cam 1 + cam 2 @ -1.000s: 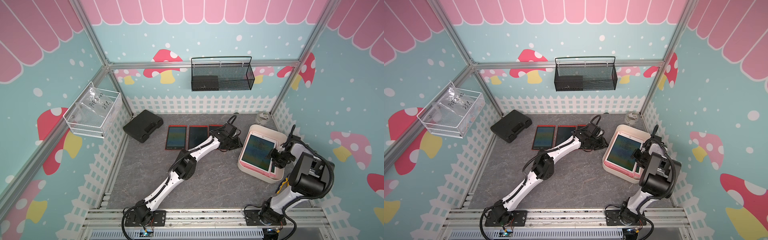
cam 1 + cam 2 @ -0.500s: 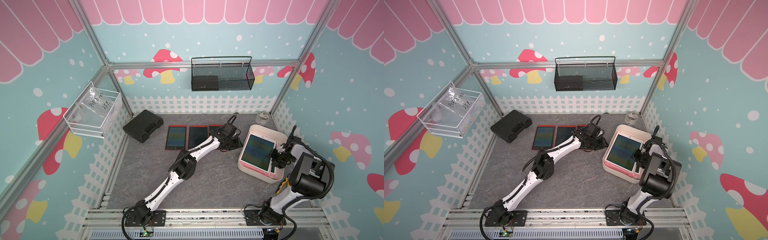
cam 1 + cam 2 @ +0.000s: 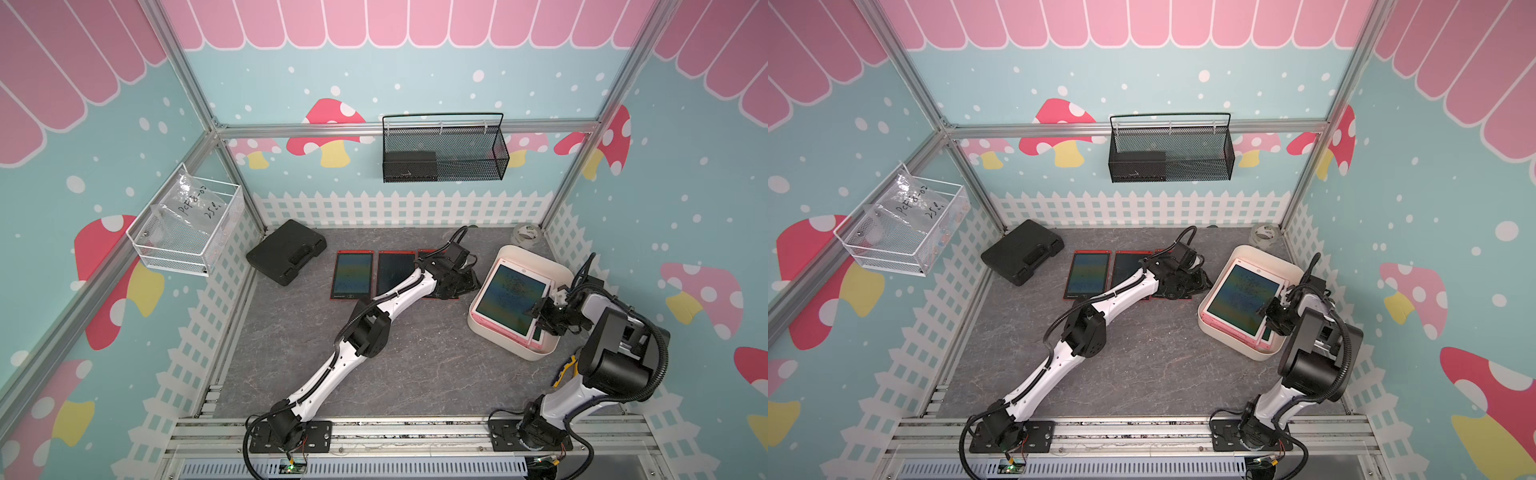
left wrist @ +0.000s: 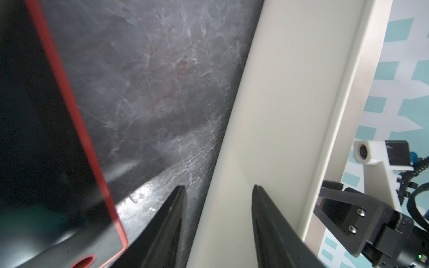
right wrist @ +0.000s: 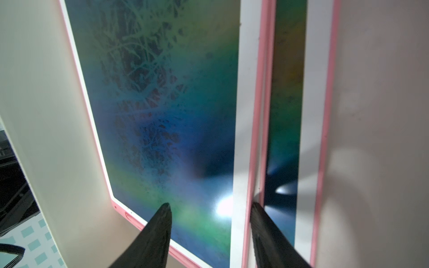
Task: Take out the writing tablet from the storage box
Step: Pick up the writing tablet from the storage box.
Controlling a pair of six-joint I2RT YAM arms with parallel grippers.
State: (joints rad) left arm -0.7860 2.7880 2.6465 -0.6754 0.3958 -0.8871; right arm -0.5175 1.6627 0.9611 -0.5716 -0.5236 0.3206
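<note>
In both top views the left arm stretches low and nearly straight from its base at the front rail across the grey desk (image 3: pixel 415 365), and the left gripper (image 3: pixel 469 282) lies just beside the near wall of the storage box (image 3: pixel 511 340). The right arm is folded, elbow raised. Its wrist bends down so that the right gripper (image 3: pixel 536 311) reaches into the box over the side edge of the top writing tablet (image 3: pixel 509 299). That tablet lies screen up on other pink-framed tablets inside the cream box (image 3: pixel 1237 336).

In the left wrist view the left gripper (image 4: pixel 218 186) has its jaws apart with nothing between them. One finger is over the desk (image 4: pixel 151 81), the other in front of the box's outer wall (image 4: pixel 290 92). A red-framed tablet (image 4: pixel 69 104) lies flat nearby.

In the right wrist view the right gripper (image 5: pixel 210 205) is spread wide. One finger (image 5: pixel 160 232) is above the top tablet's screen (image 5: pixel 151 104), the other at its pink edge. Whether either touches, I cannot tell.
</note>
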